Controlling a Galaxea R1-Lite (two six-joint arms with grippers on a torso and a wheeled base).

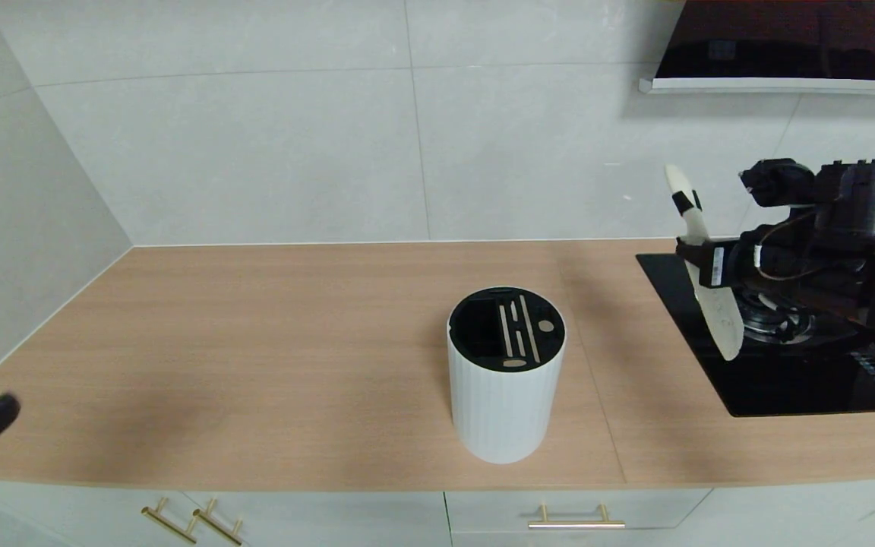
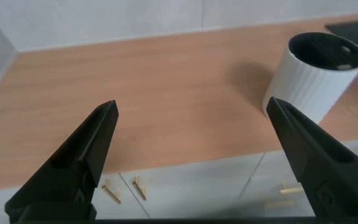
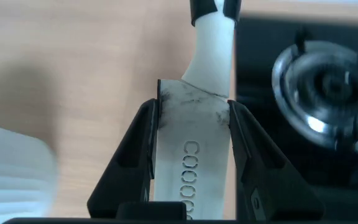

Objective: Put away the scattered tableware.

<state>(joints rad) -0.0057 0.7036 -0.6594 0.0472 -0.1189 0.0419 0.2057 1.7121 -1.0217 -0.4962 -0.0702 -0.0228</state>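
Observation:
A white ribbed knife holder (image 1: 506, 395) with a black slotted top stands on the wooden counter (image 1: 255, 342), near its front edge. My right gripper (image 1: 699, 262) is shut on a white knife (image 1: 720, 315), held up in the air over the left edge of the stove. The cream handle points up and the blade hangs down. In the right wrist view the fingers clamp the knife (image 3: 191, 124) at the top of the blade, with the holder (image 3: 11, 174) off to one side. My left gripper (image 2: 191, 109) is open and holds nothing, up in the air off the counter's front left; the holder (image 2: 319, 71) lies beyond it.
A black gas stove (image 1: 787, 387) with a burner (image 3: 328, 99) is set into the counter at the right. A range hood (image 1: 787, 45) hangs above it. Tiled walls close off the back and left. Drawers with brass handles (image 1: 576, 523) run below the front edge.

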